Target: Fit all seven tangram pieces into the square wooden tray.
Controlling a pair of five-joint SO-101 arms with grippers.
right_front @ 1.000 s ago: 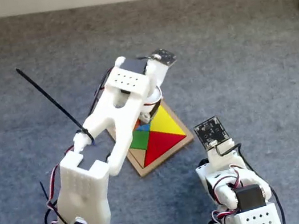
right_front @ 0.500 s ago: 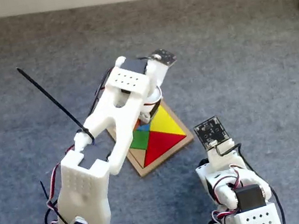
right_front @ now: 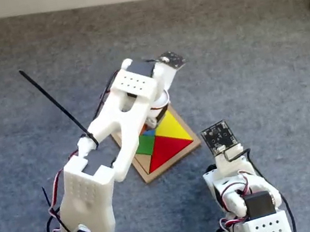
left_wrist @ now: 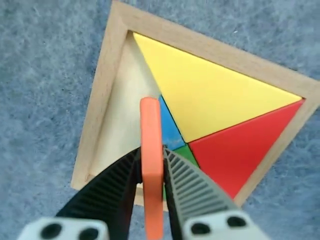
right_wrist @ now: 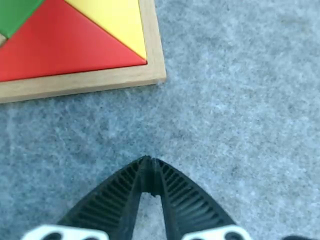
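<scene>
Placing the orange piece (left_wrist: 151, 125) is the step in hand: your left tool (left_wrist: 151, 151) is clamped on its two flat faces, holding it on edge over the tray (left_wrist: 107, 75), above the bare strip of pale wood that runs along one wall. The tray lies on the grey, felt-like tabletop (right_wrist: 235, 100), and a large yellow triangle (left_wrist: 210, 95), a large red triangle (left_wrist: 240, 150), a small blue piece (left_wrist: 169, 131) and a green piece (left_wrist: 186, 154) already sit flush inside it, edges touching. The gap beside them looks like a narrow wedge, so the next move, as I judge it, calls for you to turn the orange piece flat, line its straight edges up with the wall and the yellow triangle's side, lower it and only then let go. Seen edge-on, it shows as a thin slab with a rounded end; you cannot tell its outline from here, nor whether it touches the tray floor. The pieces look like smooth painted wood, hard and slick, so the ribbed black jaws could let one twist if you lean it on a neighbour. The tray's rim is plain, square-cut wood. Your right tool (right_wrist: 149, 162) is closed on nothing, low over the tabletop near a tray corner.
</scene>
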